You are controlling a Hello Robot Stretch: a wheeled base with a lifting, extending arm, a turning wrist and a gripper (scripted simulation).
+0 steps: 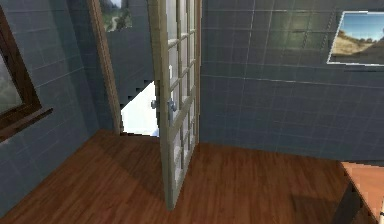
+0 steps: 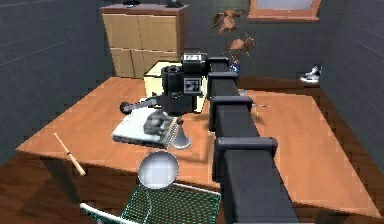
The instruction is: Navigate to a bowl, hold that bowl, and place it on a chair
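Arm side view is giving me the brown wooden table (image 2: 310,150), with the dark square-barred arm (image 2: 240,150) lying stretched across it. The two-finger gripper (image 2: 140,103) is hanging beside a flat white slab carrying dark lumps (image 2: 150,128). With that clutter sitting right behind the fingers, I am not able to tell whether it is grasping anything. The shallow round grey bowl (image 2: 158,170) is sitting at the table's near edge, apart from the gripper and nearer the robot, just above the green mesh-backed chair (image 2: 170,208) in the picture. I am judging that the grasp is the step in hand and is not yet done. The next move is calling for a shorter reach and a lower gripper, lined up over the bowl's rim. Forward view is showing me a white panelled door (image 1: 178,90) standing ajar.
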